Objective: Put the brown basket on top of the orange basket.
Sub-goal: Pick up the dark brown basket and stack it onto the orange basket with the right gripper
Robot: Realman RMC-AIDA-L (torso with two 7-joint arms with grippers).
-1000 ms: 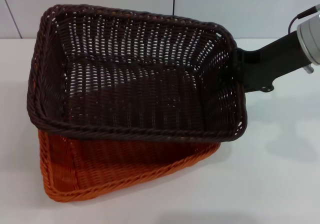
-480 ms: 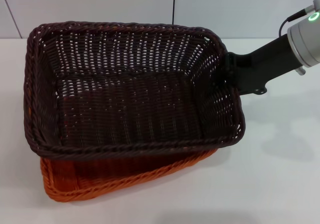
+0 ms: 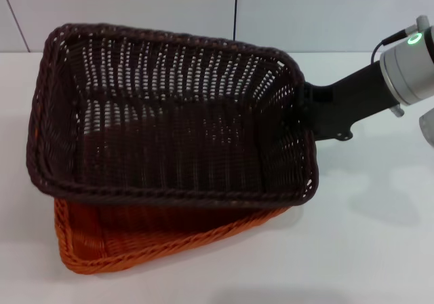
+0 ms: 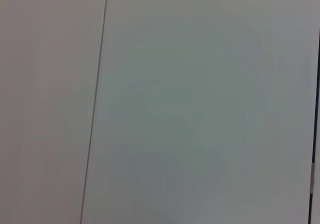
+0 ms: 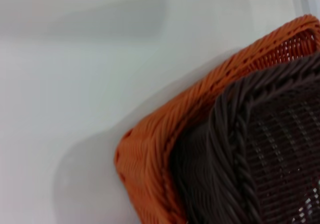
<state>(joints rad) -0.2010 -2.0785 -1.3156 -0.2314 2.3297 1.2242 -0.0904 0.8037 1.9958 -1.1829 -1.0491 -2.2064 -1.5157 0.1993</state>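
The brown basket (image 3: 169,134) hangs tilted over the orange basket (image 3: 135,243), covering most of it; only the orange basket's near rim and left corner show beneath it. My right gripper (image 3: 305,110) is clamped on the middle of the brown basket's right wall, with the dark wrist and arm reaching in from the right edge. The right wrist view looks down at a corner of the orange basket (image 5: 165,149) with the brown basket (image 5: 260,149) just above and inside it. My left gripper is out of view.
Both baskets are over a white table (image 3: 380,250). Pale wall panels (image 3: 135,5) with a dark vertical seam stand behind the table. The left wrist view shows only a pale panel (image 4: 200,109) with a thin seam.
The brown basket has shifted left and its near rim has sunk closer to the orange basket. My right arm moved left with it.
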